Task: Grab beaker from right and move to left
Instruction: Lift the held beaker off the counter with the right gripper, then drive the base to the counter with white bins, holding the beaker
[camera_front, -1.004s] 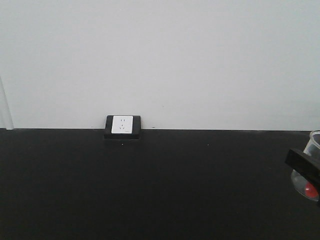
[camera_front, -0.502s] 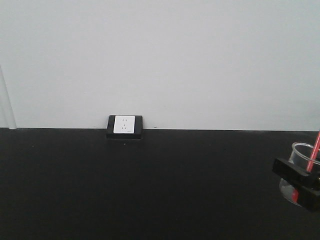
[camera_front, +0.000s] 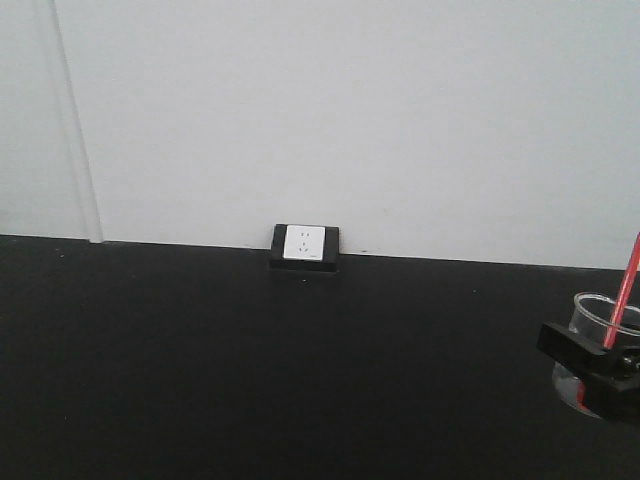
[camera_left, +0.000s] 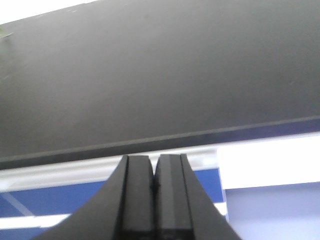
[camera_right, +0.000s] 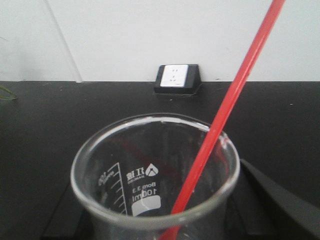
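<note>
One beaker (camera_front: 590, 312), red rod (camera_front: 625, 285) leaning inside, being gripped by right jaws at counter (camera_front: 300, 380) far right. Left jaws being pressed together, empty. Leftward carry: beaker best being held upright, moved slowly, lest rod tip out.

Open black countertop (camera_front: 300, 380) stretches from its left edge past the middle, passable throughout. A socket box (camera_front: 305, 247) sits at the rear edge against the wall (camera_front: 350, 120). Near the right edge, the right gripper (camera_front: 597, 372), clasping the beaker (camera_front: 592, 318), blocks the way.
</note>
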